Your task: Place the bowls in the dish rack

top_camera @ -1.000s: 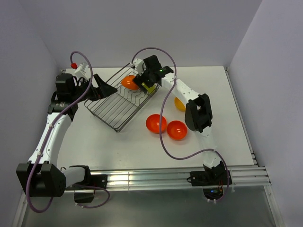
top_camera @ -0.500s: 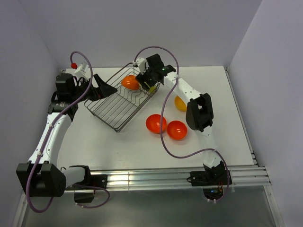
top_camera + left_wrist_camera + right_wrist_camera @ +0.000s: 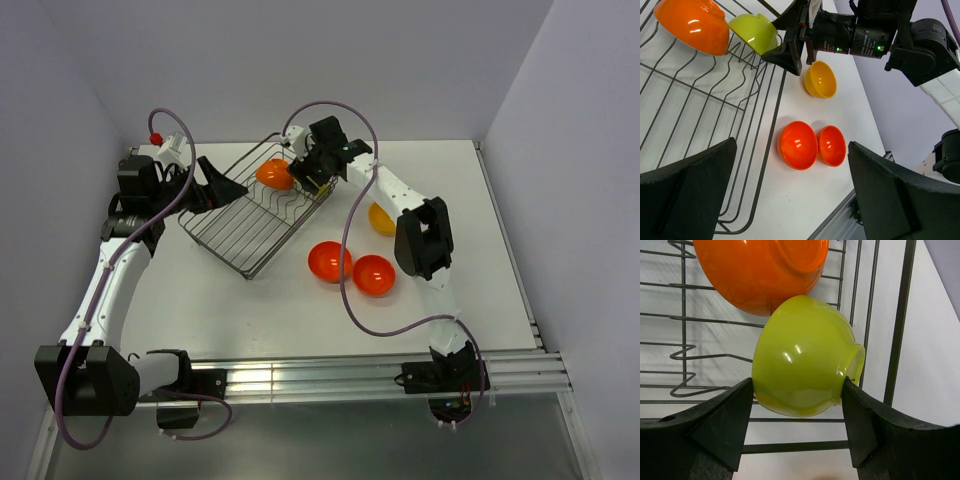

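Desk (image 3: 250,310): white, carries everything. Rack (image 3: 243,232) lies on the diagonal, left of centre in the top view, most of its wavy dividers unfilled. Five bowls counted. Two are at the rack's upper end. The orange bowl (image 3: 273,174) is tipped on its side among the wires. The green bowl (image 3: 805,362) is lower right of it in the right wrist view, also on its side with the base toward frame right, over the corner wires. The two are close enough that contact cannot be ruled in or out. Right jaws are set partway in, one pad on each flank of the green bowl, so it is gripped and reads as placed but not yet let go. Left jaws are spread wide and hold nothing, hanging over the rack's left edge. Three bowls wait on the bare desk, outside the rack. The yellow bowl (image 3: 380,218) is right of the rack, partly behind the right arm. Two red bowls (image 3: 329,261) (image 3: 373,275) sit below it, side by side and touching or nearly so, mouths up. Judgement: one bowl is loaded and a second is all but loaded. Three are left, and there is ample divider space for them toward the rack's lower end.
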Tool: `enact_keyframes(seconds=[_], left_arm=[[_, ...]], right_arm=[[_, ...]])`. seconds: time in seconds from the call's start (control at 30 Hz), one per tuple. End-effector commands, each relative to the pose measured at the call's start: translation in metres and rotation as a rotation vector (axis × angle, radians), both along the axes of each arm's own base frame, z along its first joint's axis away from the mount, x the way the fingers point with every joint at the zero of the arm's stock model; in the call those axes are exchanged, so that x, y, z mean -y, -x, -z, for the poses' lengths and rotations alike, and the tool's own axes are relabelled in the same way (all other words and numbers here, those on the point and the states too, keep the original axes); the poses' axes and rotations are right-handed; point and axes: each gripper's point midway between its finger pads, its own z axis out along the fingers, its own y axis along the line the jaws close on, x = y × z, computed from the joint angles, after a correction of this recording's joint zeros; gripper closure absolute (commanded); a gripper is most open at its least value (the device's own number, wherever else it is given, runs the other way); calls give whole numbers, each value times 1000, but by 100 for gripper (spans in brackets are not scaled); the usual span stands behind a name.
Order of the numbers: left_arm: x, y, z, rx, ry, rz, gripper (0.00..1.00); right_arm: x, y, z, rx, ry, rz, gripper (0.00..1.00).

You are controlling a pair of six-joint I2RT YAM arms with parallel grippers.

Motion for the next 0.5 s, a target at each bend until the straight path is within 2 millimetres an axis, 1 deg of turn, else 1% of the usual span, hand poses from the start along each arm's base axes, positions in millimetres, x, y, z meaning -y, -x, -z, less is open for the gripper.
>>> enact_keyframes(seconds=[0.0,0.23,0.33,0.37,0.4,0.47], left_arm=[[1,1,-13,44,8,14,0],[1,2,-11,43,9,15,0],[1,2,-11,44,8,14,0],[0,2,-11,42,6,13,1],[0,3,-11,43,5,14,1],[0,3,-12,46,3,13,0]], right_arm=[[9,6,-34,48,7,-20,48],[10,7,-31,63,46,-51,51],[9,7,-23,88,91,-74,52],[9,5,-25,112,100,-76,53],[9,7,-18,109,120,-85,53],[9,7,-17,132,149,-100,53]])
